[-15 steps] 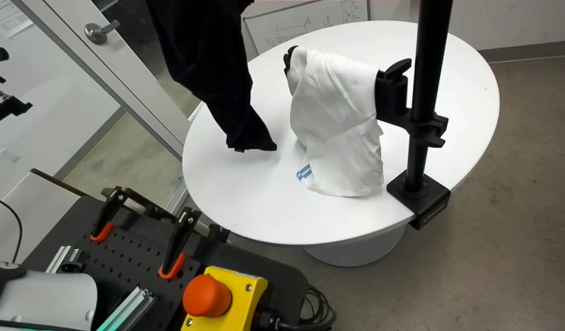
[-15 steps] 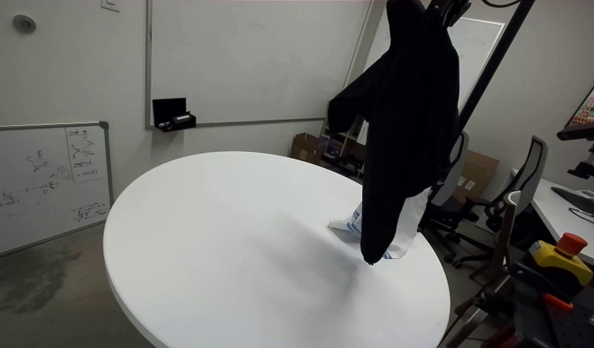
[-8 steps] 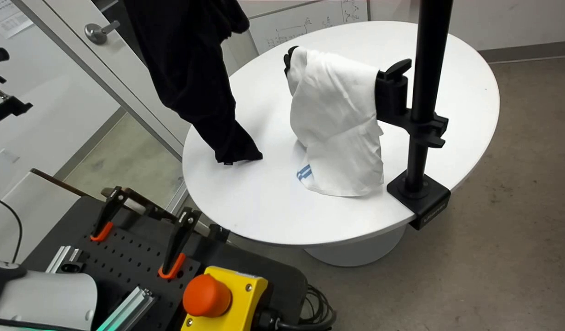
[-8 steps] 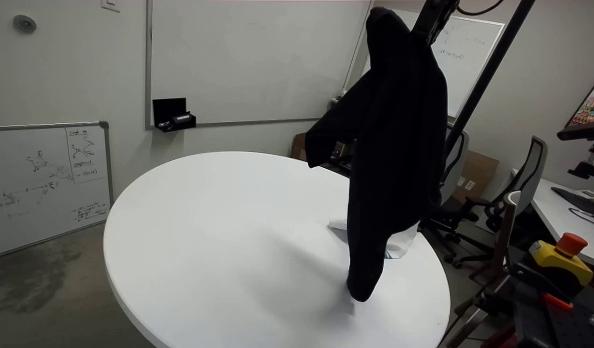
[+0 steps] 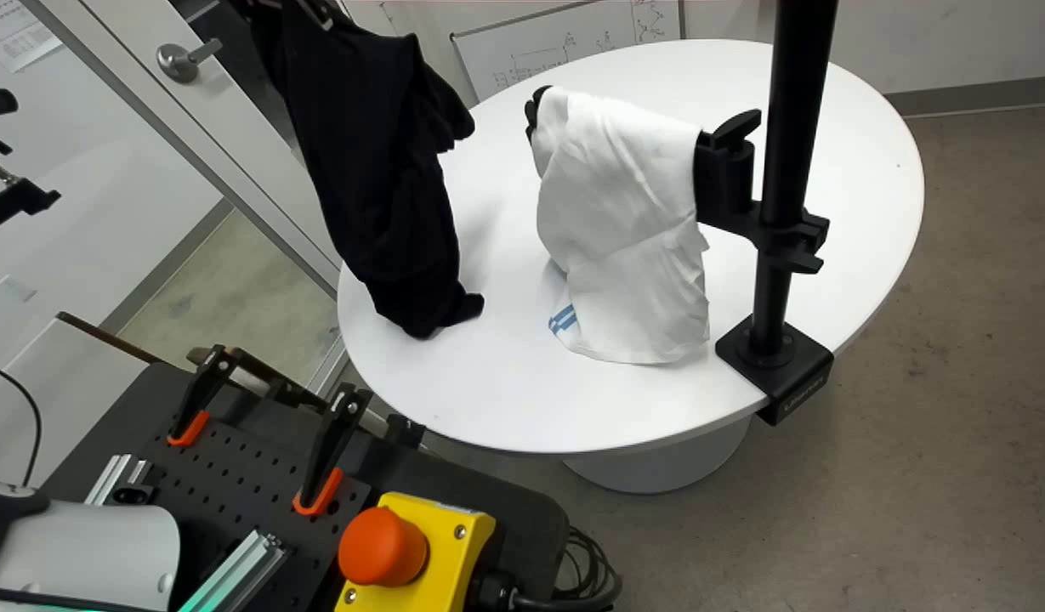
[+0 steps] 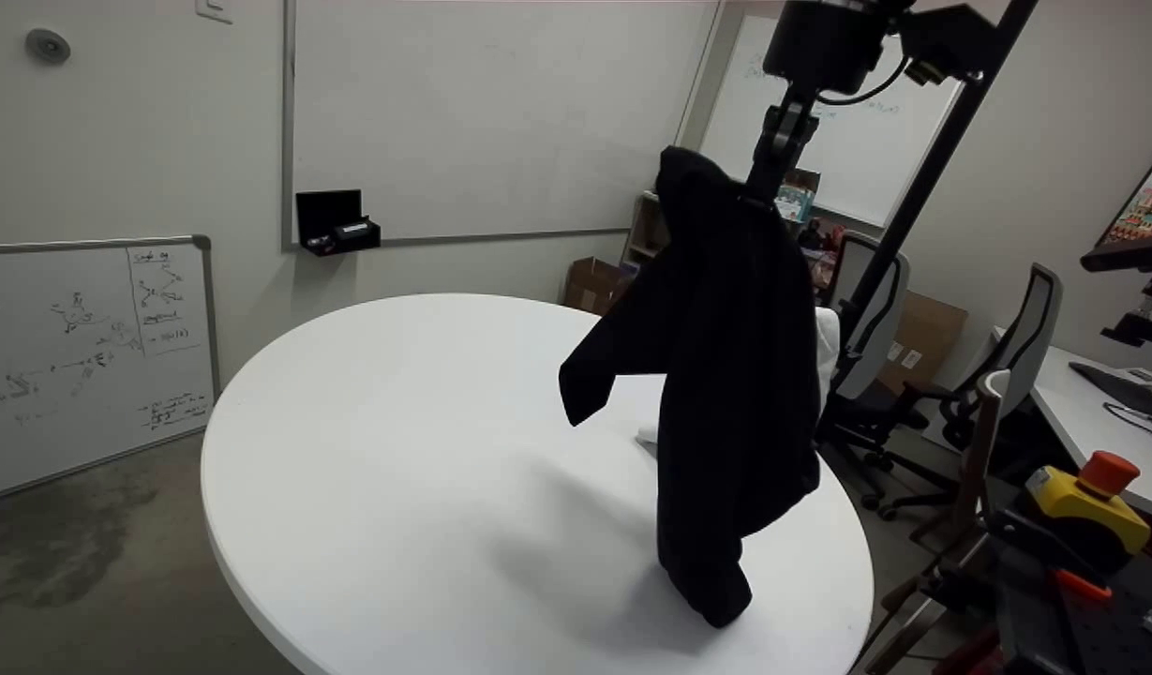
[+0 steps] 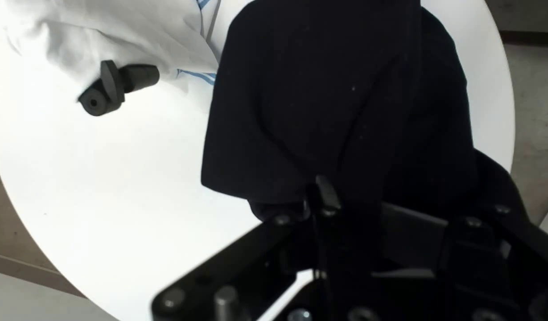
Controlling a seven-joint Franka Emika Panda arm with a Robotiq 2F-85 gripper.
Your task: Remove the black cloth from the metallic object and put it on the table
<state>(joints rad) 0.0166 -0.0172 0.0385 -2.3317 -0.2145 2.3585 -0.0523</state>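
Observation:
My gripper (image 6: 761, 192) is shut on the upper part of the black cloth (image 6: 740, 375) and holds it hanging over the white table (image 6: 397, 469). In an exterior view the cloth (image 5: 377, 161) hangs beside the white bundle, apart from it. Its lower end is bent and appears to touch the tabletop (image 5: 522, 391). In the wrist view the fingertips (image 7: 320, 191) pinch the cloth (image 7: 318, 98), and part of the grip is lost in dark folds. A black metal pole stand (image 5: 777, 212) carries the side arm under the white bundle.
The white cloth bundle (image 5: 624, 229) is draped over the stand's side arm; it also shows in the wrist view (image 7: 117, 31). The stand is clamped at the table edge. A dark cart with a yellow emergency-stop box (image 5: 428, 544) stands beside the table. Chairs (image 6: 875, 319) are behind.
My gripper has come down into view with the cloth. The cloth has sunk, and its lower end has gone from hanging straight to bent at the tabletop. The white bundle has not moved.

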